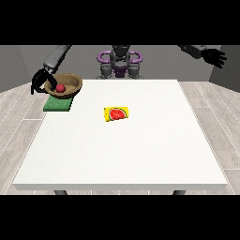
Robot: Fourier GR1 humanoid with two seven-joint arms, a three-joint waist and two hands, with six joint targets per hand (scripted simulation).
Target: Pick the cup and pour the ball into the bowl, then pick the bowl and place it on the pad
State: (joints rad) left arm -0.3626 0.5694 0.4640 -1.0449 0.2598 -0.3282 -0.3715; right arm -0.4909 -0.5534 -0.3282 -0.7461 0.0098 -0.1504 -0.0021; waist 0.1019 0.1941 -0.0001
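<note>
White table [140, 150] fills the view. At its far corner, the hand at the view's left [41, 80] curls its fingers round the rim of the brown bowl [65, 85], red ball [61, 87] inside, apparently just above the green pad [57, 104]. The yellow cup [117, 114] lies tipped mid-table. Next: lower and release. The hand at the view's right [214, 56] hangs relaxed, holding nothing.

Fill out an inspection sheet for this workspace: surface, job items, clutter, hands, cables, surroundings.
Surface: large white table, no spills seen.
Job's things: brown wooden bowl holding a small red ball, over the flat green pad at the table's far corner, view's left; yellow cup with a red inside lying on its side mid-table.
Clutter: nothing seen.
Hands: black hand at the view's left curled round the bowl's rim; black hand at the view's right raised off the table, fingers spread.
Cables: nothing seen.
Surroundings: grey plank floor, grey walls.
</note>
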